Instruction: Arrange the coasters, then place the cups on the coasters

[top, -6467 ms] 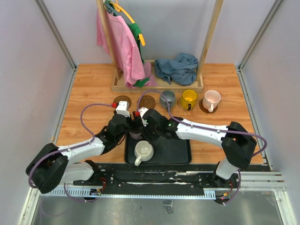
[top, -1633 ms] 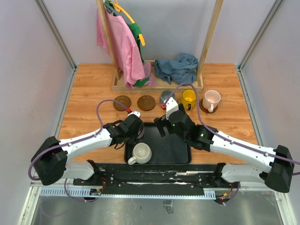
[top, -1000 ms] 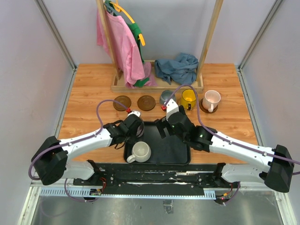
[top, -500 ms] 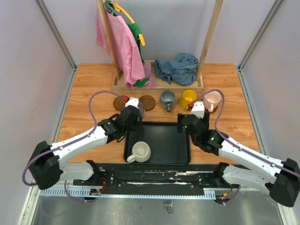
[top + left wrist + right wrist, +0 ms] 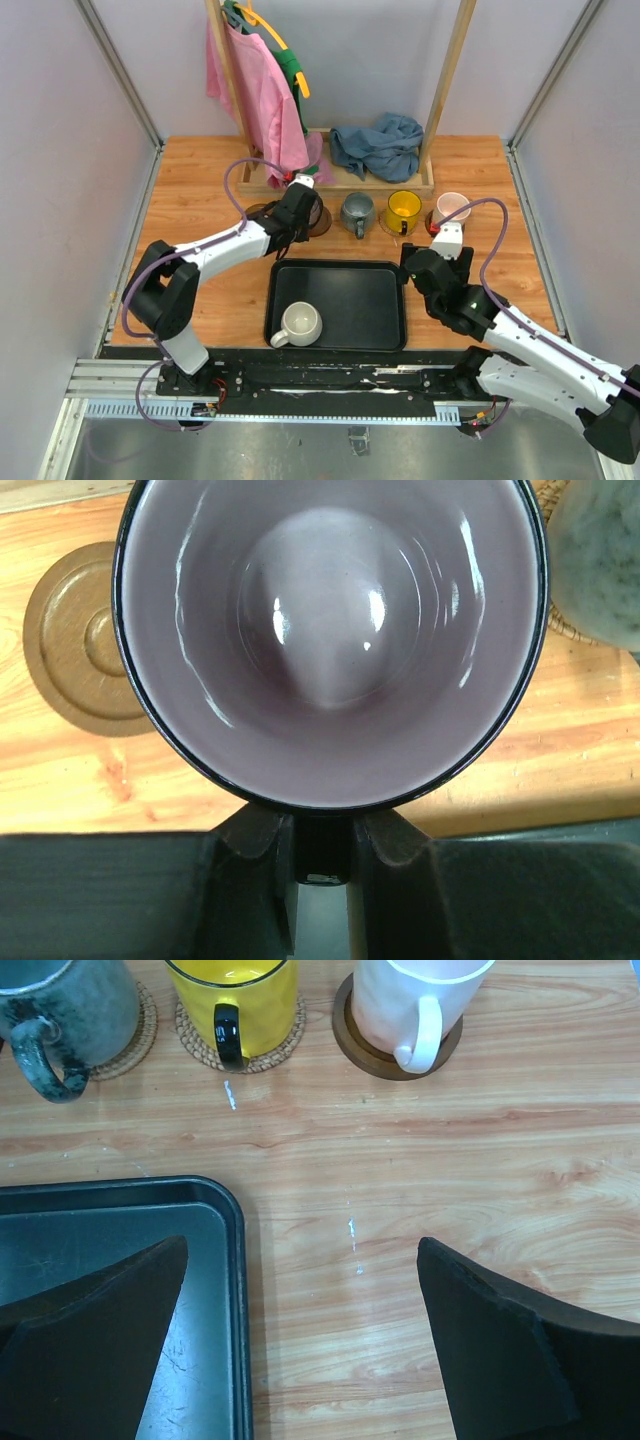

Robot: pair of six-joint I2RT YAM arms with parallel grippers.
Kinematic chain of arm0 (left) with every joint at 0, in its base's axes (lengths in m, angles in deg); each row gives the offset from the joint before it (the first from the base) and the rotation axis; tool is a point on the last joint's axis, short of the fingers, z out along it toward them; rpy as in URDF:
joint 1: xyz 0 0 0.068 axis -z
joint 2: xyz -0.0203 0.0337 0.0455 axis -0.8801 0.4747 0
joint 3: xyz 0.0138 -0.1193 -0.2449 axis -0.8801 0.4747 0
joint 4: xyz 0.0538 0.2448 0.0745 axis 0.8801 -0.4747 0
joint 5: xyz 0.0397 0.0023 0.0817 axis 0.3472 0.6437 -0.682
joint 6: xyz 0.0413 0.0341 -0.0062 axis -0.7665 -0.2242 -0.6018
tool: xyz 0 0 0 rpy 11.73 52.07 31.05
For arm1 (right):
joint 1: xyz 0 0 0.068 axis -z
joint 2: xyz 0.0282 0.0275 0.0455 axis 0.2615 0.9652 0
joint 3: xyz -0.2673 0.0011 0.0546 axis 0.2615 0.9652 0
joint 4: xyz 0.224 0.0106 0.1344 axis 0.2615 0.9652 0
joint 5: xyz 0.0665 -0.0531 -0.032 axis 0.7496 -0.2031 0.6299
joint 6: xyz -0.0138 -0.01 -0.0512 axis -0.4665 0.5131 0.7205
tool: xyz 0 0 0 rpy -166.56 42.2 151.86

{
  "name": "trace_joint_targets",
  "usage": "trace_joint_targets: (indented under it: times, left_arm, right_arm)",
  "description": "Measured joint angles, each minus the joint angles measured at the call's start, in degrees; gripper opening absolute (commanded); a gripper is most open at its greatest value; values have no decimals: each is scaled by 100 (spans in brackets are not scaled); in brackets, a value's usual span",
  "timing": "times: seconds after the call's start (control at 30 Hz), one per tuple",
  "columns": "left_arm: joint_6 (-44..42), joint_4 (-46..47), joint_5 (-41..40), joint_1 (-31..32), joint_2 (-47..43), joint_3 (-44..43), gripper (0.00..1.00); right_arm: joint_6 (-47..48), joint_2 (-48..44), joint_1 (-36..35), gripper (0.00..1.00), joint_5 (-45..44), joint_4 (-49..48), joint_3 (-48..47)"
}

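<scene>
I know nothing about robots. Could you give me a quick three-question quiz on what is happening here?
1. True or false: the right gripper holds a mug.
2. Which colour is the mug in the left gripper? A yellow, B purple, C pink.
3. Fill in: the cream mug stands on the black ____.
Key: 1 false, it is open and empty; 2 B, the purple mug; 3 tray.
</scene>
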Motion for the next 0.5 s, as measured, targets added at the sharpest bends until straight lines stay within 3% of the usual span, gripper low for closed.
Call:
trace_joint_targets:
  times: [0.5]
  left_arm:
    - [291,-90,385,-114,890,-813,1]
  right_arm:
    - [328,170,7,100,-59,96,-203]
